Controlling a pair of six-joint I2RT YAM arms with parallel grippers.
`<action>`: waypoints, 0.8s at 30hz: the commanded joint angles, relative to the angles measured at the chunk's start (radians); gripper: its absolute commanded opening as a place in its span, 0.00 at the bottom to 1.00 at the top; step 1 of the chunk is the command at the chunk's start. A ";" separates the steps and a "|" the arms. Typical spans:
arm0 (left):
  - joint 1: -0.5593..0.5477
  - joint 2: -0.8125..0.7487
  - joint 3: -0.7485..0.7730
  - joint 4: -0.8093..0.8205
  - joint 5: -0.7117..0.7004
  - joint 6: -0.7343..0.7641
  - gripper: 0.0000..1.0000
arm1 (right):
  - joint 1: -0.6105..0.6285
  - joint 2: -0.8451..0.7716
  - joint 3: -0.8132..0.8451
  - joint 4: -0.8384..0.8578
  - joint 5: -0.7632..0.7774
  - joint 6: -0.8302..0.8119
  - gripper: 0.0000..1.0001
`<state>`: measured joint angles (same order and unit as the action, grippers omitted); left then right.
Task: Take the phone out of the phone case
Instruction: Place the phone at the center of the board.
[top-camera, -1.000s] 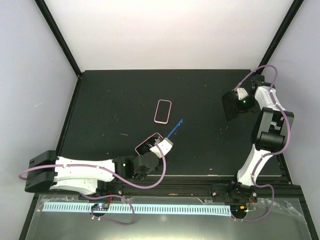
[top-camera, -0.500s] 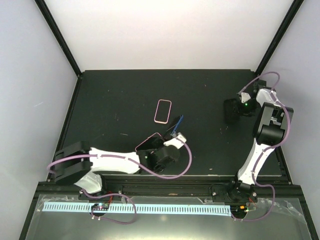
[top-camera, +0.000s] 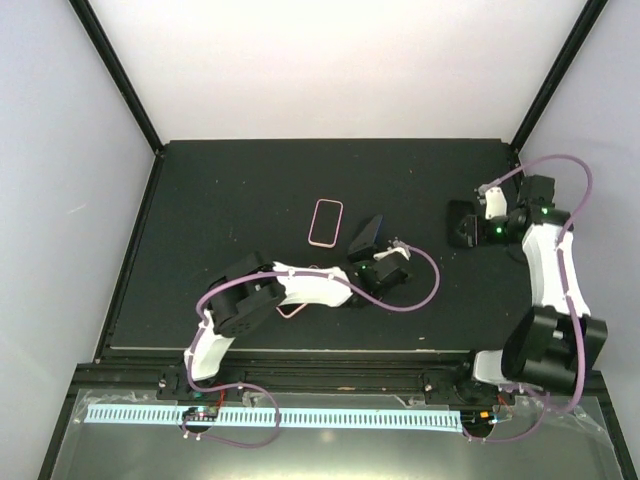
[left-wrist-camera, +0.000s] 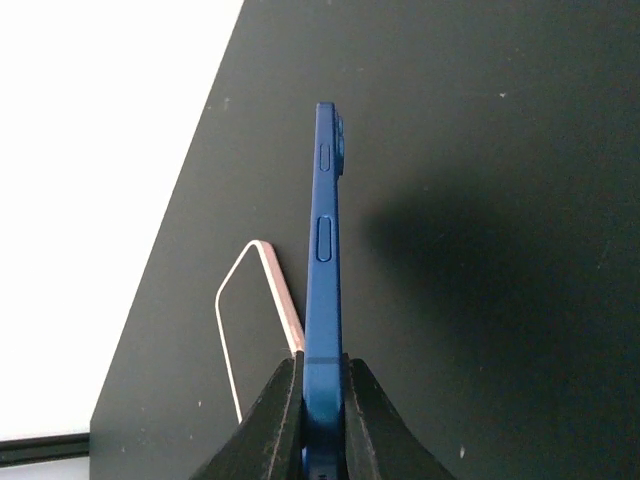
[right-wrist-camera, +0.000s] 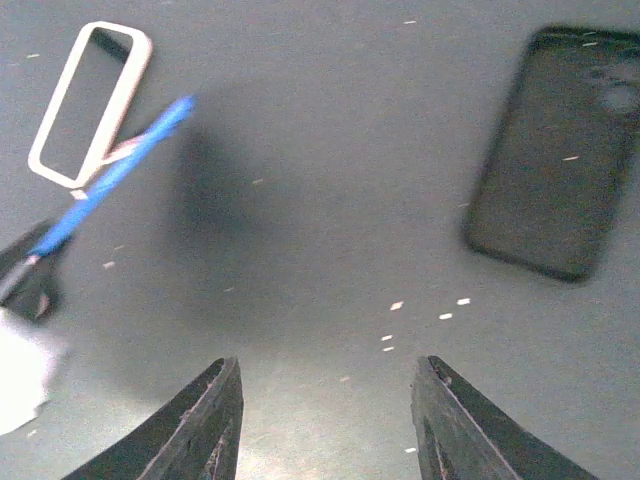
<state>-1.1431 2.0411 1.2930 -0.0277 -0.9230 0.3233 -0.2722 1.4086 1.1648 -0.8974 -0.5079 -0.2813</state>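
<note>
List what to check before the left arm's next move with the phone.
1. Phone out of case: ok. The blue phone is bare, seen edge-on in the left wrist view.
2. Grip: ok. The left gripper is shut on the phone's lower end.
3. Phone off the table: ok. It looks raised, with its shadow beneath.
4. Right gripper: ok. It is open, empty and off to the side.
5. Set-down spot: ok. There is bare table between the pink case and the black case.
</note>
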 joint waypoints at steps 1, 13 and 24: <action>0.019 0.110 0.152 -0.124 -0.044 0.060 0.05 | 0.013 -0.162 -0.095 0.024 -0.157 0.051 0.48; 0.039 0.257 0.352 -0.278 0.041 -0.014 0.43 | 0.013 -0.374 -0.295 0.226 -0.340 0.096 0.52; 0.058 -0.009 0.225 -0.406 0.405 -0.291 0.71 | 0.013 -0.378 -0.294 0.232 -0.341 0.087 0.54</action>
<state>-1.1042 2.2116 1.5574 -0.3676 -0.7036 0.1928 -0.2592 1.0405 0.8677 -0.6922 -0.8307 -0.1951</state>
